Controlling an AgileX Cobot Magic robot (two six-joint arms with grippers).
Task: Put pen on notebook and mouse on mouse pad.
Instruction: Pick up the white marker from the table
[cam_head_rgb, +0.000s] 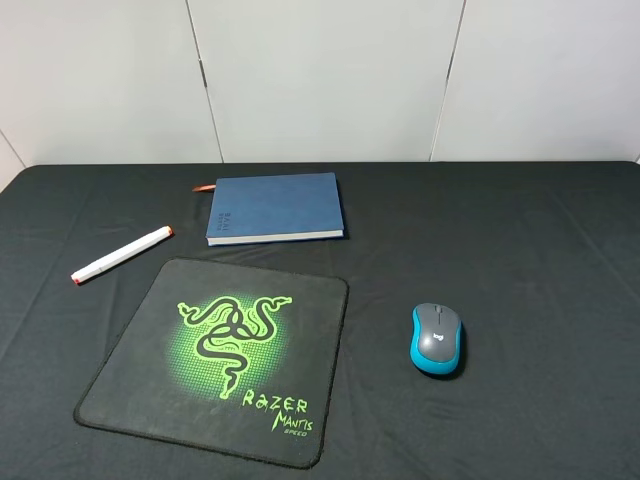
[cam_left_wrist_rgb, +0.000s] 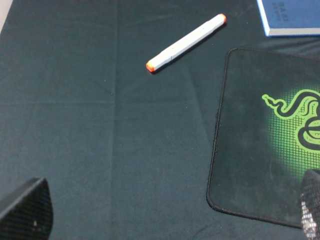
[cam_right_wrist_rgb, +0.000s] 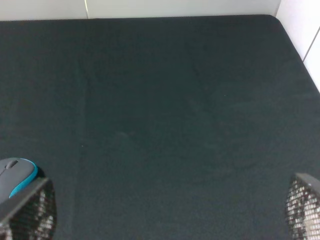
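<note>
The white pen (cam_head_rgb: 122, 254) with red-orange tips lies slanted on the black cloth, left of the mouse pad (cam_head_rgb: 130, 370) and apart from it. The dark blue notebook (cam_head_rgb: 275, 208) lies closed behind the pad, with nothing on it. The grey and blue mouse (cam_head_rgb: 437, 338) rests on the cloth to the right of the pad. Neither arm shows in the high view. My left gripper (cam_left_wrist_rgb: 167, 220) hangs open above cloth, short of the pen (cam_left_wrist_rgb: 186, 43), with the pad (cam_left_wrist_rgb: 240, 150) and a notebook corner (cam_left_wrist_rgb: 290, 17) to one side. My right gripper (cam_right_wrist_rgb: 165, 215) is open and empty, the mouse (cam_right_wrist_rgb: 15, 175) just beside one finger (cam_right_wrist_rgb: 27, 212).
A black cloth covers the whole table (cam_head_rgb: 540, 230). White wall panels (cam_head_rgb: 320, 80) stand directly behind its far edge. In the right wrist view the table's far corner (cam_right_wrist_rgb: 275, 20) meets the wall.
</note>
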